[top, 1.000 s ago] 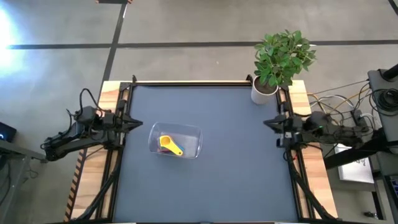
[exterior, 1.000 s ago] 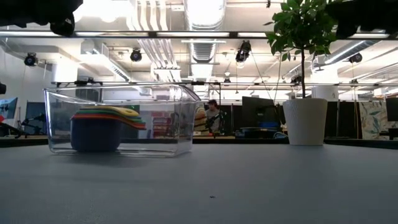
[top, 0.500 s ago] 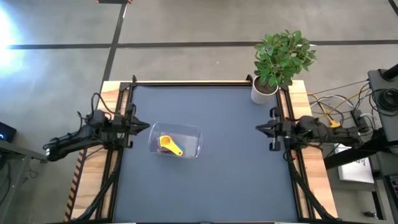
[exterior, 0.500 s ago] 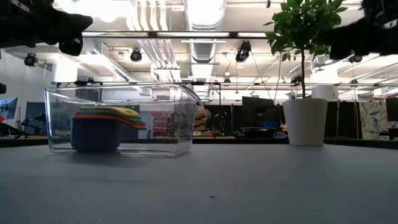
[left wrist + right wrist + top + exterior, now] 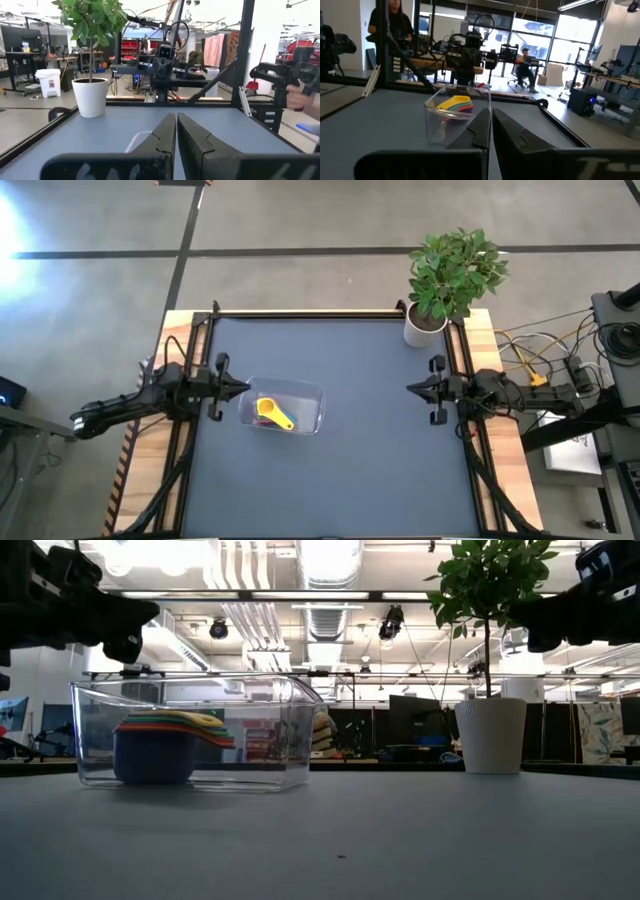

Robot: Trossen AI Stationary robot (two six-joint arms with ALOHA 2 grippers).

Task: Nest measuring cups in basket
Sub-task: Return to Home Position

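The clear basket [image 5: 300,408] stands on the dark table mat, left of the middle. Inside it the measuring cups [image 5: 272,412] sit nested in one stack, with the yellow one uppermost in the high view. The low view shows the stack [image 5: 165,745] with the blue cup at the bottom and coloured handles fanned above it. My left gripper [image 5: 243,388] hovers shut just left of the basket, above its rim height [image 5: 120,625]. My right gripper [image 5: 410,388] is shut near the table's right edge, up in the air [image 5: 545,632]. It faces the basket [image 5: 457,112] from far off.
A white plant pot [image 5: 425,328] with a green plant stands at the far right corner of the table. Black frame rails run along the left and right edges. The mat between the basket and the right gripper is bare. People show in the room behind.
Both arms have reached inward from the table's side edges. The left gripper moved right toward the basket and came lower. The right gripper moved left toward the table's middle and came lower. The basket and cups stayed where they were.
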